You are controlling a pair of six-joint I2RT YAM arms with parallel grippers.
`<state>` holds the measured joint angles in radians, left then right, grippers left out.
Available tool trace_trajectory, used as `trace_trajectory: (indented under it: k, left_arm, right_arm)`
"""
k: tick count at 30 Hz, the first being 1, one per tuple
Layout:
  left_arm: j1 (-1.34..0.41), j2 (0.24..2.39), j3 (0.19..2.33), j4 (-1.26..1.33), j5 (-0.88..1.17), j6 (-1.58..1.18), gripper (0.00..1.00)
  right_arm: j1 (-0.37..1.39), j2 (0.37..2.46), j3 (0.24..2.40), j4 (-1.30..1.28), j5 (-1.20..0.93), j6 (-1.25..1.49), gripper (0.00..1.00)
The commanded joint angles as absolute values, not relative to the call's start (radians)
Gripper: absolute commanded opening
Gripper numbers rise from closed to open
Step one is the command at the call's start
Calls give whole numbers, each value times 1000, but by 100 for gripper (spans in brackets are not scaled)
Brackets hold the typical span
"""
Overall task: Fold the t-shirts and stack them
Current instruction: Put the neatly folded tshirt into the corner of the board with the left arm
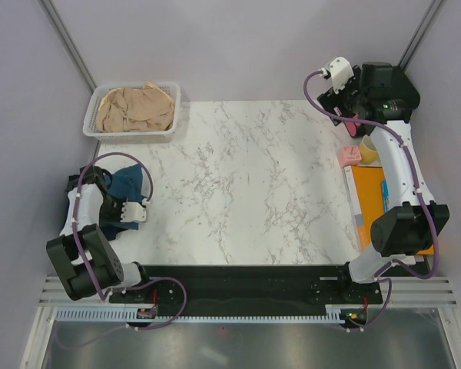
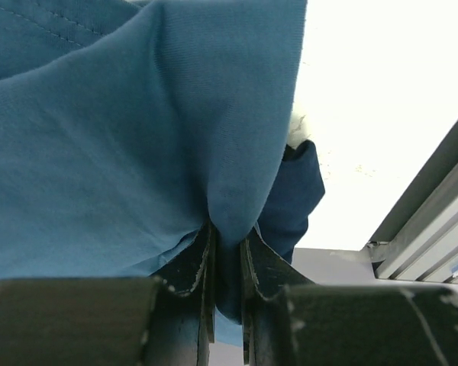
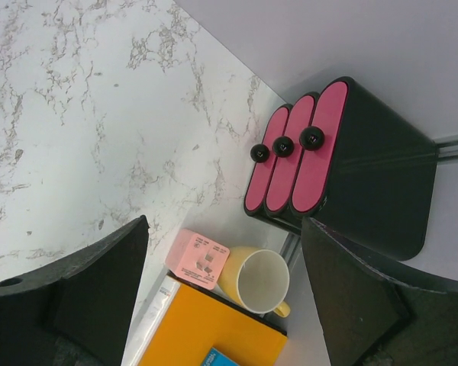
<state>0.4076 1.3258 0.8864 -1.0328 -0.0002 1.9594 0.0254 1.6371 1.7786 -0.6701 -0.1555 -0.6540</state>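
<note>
Beside the navy t-shirt (image 2: 296,191), the bunched teal t-shirt (image 2: 137,137), long axis indiscernible, is pinched by the left end effector (image 2: 229,235); the right end effector (image 3: 225,225) is spread open above a mug (image 3: 259,280).

Marble table (image 1: 246,177) carries basket (image 1: 131,134), teal t-shirt (image 1: 131,183), mug (image 1: 369,148), orange folder (image 1: 371,201).

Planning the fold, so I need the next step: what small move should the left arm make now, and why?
Probably open the gripper to release the teal-blue t-shirt onto the navy one at the left of the marble table. The left gripper is shut on a fold of it at the table's left edge, next to the navy t-shirt.
</note>
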Motion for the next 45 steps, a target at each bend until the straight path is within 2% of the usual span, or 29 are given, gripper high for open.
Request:
trace_trajectory:
  k: [1, 4, 5, 8, 19, 25, 27, 29, 33, 35, 39, 42, 45]
  left_arm:
    - [429, 1359, 871, -948, -46, 2073, 3]
    - [442, 1382, 871, -945, -67, 2069, 42]
    - [445, 1384, 873, -948, -69, 2072, 66]
    - [452, 1364, 873, -971, -58, 2085, 99]
    - [453, 1203, 916, -1183, -25, 2096, 100]
    - [456, 1170, 900, -1174, -15, 2019, 100]
    - [456, 1187, 978, -1186, 6, 1930, 100]
    - [456, 1198, 1110, -1201, 136, 1847, 100]
    - [454, 1250, 1386, -1175, 479, 1468, 100]
    - [453, 1275, 1544, -1099, 585, 1277, 99]
    - [453, 1339, 1724, -939, 823, 688, 99]
    - [440, 1388, 1782, -810, 918, 318, 99]
    - [356, 1425, 1796, -764, 854, 189, 100]
  right_arm:
    - [26, 1603, 1773, -667, -140, -657, 89]
    - [28, 1600, 1767, -669, -133, -660, 88]
    - [28, 1600, 1766, -667, -132, -660, 89]
    - [29, 1600, 1764, -667, -129, -660, 89]
    - [29, 1600, 1770, -666, -113, -667, 90]
    - [34, 1617, 1787, -664, -120, -657, 91]
    - [35, 1617, 1789, -663, -115, -658, 91]
    - [38, 1617, 1786, -666, -115, -655, 93]
    - [46, 1614, 1761, -710, -187, -644, 98]
    - [60, 1621, 1766, -761, -201, -635, 98]
    - [69, 1628, 1770, -787, -189, -565, 98]
    - [71, 1620, 1767, -766, -150, -470, 98]
    - [71, 1609, 1756, -753, -132, -423, 98]
